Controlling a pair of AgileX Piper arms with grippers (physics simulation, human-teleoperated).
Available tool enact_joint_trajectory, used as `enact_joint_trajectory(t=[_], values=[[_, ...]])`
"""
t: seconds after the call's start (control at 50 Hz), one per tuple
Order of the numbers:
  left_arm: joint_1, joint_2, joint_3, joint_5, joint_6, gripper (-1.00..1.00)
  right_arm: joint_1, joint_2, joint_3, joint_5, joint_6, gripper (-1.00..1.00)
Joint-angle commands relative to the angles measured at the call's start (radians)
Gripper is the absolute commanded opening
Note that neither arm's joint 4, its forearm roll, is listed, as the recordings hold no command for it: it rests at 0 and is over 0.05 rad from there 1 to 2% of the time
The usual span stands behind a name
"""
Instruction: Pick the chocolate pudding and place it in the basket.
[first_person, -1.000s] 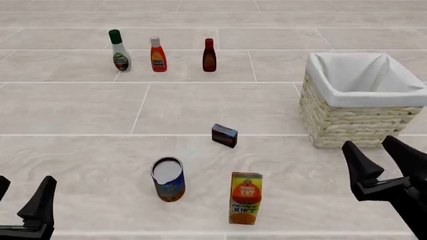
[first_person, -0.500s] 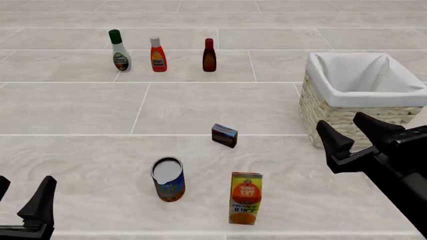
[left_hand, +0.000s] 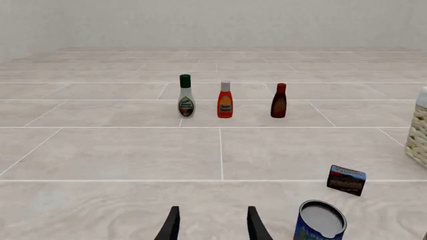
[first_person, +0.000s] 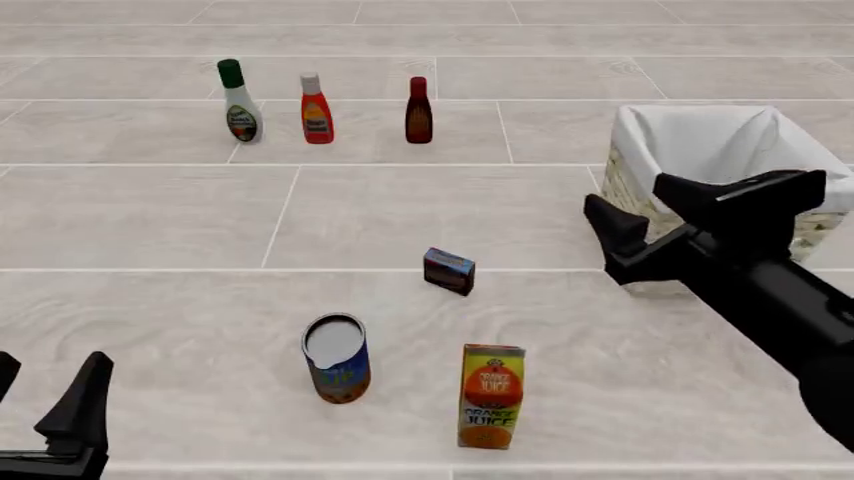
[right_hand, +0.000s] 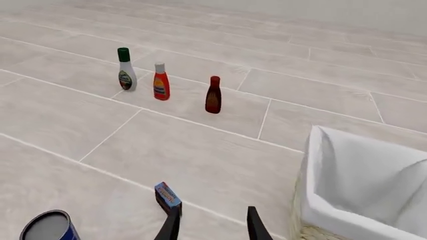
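At mid-surface, the chocolate pudding (first_person: 450, 270) is found upright, beyond the round can (first_person: 336, 358) and orange juice carton (first_person: 491, 396), well left of the basket (first_person: 641, 215). The right gripper (first_person: 663, 213) is held before the basket, fingers spread, nothing held. The left gripper (left_hand: 211, 225) is likewise spread.

The matte black right gripper (first_person: 638, 207) has two tapering, wedge-shaped fingers on a blocky crossbar, joined to a thick, rounded black arm. The matte black left gripper (first_person: 47, 385) shows similar pointed fingers, without visible markings, cables or screws.
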Motion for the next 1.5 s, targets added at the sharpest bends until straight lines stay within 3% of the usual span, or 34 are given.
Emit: enact_joint_trajectory(t=[0.02, 0.84, 1.08, 1.14, 1.5], values=[[0.000, 0.000, 0.000, 0.000, 0.000, 1.00, 0.036, 0.100, -0.097, 0.037, -0.011, 1.00], [0.000, 0.000, 0.000, 0.000, 0.000, 1.00, 0.112, 0.480, -0.324, -0.017, 0.006, 1.00], [0.000, 0.000, 0.000, 0.000, 0.000, 1.00, 0.133, 0.542, -0.405, 0.035, 0.002, 1.00], [0.000, 0.000, 0.000, 0.000, 0.000, 1.00, 0.163, 0.544, -0.410, 0.034, -0.024, 1.00], [0.000, 0.000, 0.000, 0.000, 0.000, 1.00, 0.158, 0.642, -0.572, 0.163, -0.027, 1.00]])
